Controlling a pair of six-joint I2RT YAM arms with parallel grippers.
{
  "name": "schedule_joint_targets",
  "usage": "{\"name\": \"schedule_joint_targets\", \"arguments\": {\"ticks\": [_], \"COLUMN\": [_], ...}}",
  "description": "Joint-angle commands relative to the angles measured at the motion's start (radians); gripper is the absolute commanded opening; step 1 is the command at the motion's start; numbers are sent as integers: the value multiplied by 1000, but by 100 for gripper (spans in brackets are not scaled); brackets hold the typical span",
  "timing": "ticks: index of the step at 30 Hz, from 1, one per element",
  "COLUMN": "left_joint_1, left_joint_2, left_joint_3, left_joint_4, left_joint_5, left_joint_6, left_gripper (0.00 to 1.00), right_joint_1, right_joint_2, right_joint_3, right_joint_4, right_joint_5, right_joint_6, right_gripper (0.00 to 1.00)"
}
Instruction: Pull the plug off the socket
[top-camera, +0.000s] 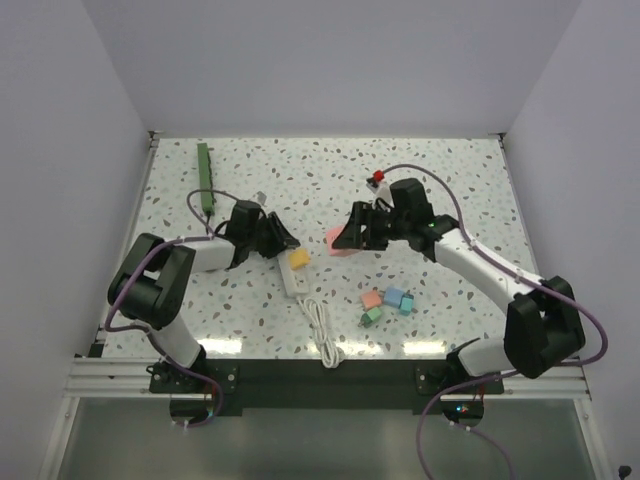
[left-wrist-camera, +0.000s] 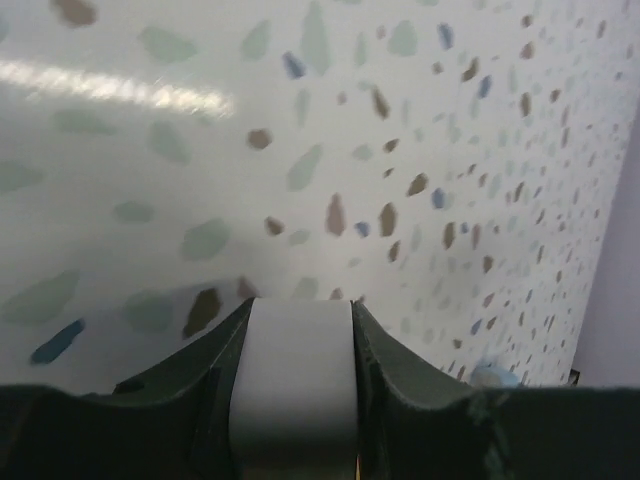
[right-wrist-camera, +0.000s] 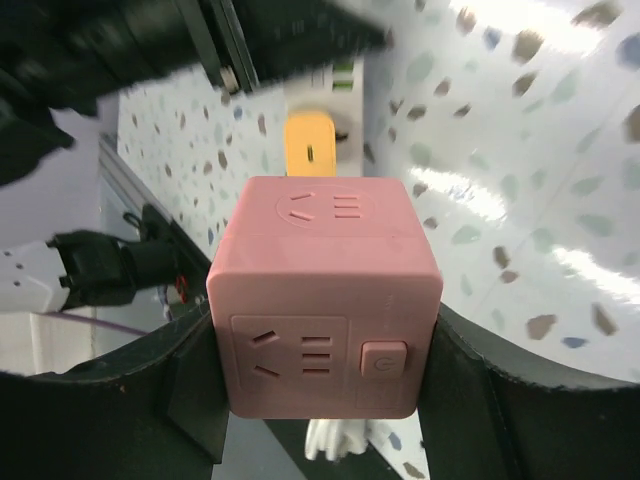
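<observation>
Right pincer (right-wrist-camera: 320, 375): pink cube (right-wrist-camera: 325, 250); left pincer (left-wrist-camera: 300, 312): white strip (left-wrist-camera: 295, 395)

A white piece (left-wrist-camera: 292, 400) fills the gap between the left gripper's (left-wrist-camera: 300, 306) fingers in the left wrist view and runs off the bottom edge; what it is cannot be told from that view alone. In the right wrist view the pink cube (right-wrist-camera: 325, 300) leaves most of a yellow block (right-wrist-camera: 312, 150) in view, and a dark arm (right-wrist-camera: 150, 50) above is blurred.

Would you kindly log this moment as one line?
left end effector: shut on white strip | right end effector: shut on pink socket cube | yellow plug: at strip's far end | green bar: untouched
</observation>
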Motion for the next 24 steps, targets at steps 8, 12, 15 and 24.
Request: {"name": "schedule_joint_targets", "arguments": {"ticks": [8, 12, 15, 24], "left_joint_1": [20, 22, 20, 17], "left_joint_2": [-22, -45, -56, -65], "left_joint_3": [48, 95, 117, 120], "left_joint_4": [-86, -125, -143, -145], "left_joint_5": [45, 49, 60, 161], "left_joint_6": [94, 121, 144, 213], "left_gripper": [0, 0, 0, 0], "right_joint_1": [-8, -8, -11, -14], "right_joint_2": [4, 21, 27, 44], "right_joint_3": [-5, 85, 108, 90], "right_joint_4": [74, -117, -278, -521], "right_joint_5": [14, 209, 381, 768], "right_joint_6": [-1, -58, -69, 0], "right_gripper": [0, 0, 0, 0]}}
